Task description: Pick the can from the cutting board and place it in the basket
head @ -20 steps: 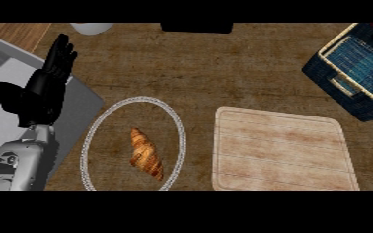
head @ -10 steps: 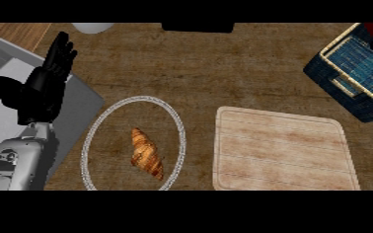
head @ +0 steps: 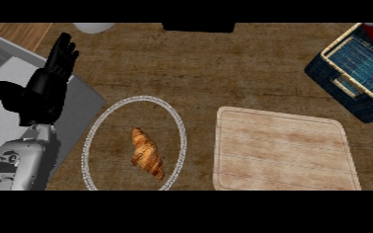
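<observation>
Can's only just to be seen at the top right edge, over the basket, honestly, so whether it's in the basket I can't tell. Going left to right: left hand (head: 50, 81) rests at the edge with fingers straight and spread, holding nothing, then a croissant (head: 147, 153) on a plate (head: 98, 128), then the bare cutting board (head: 280, 150), then the blue basket (head: 348, 76) cut off by the right edge. Right hand's out of view, so the risk I'd guess is it swinging in blind and clipping the basket's rim, though there's open counter (head: 218, 64) between plate and basket.

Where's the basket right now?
Head view: the basket sits at the counter's far right edge, up and right of the cutting board, cut off by the frame.
</observation>
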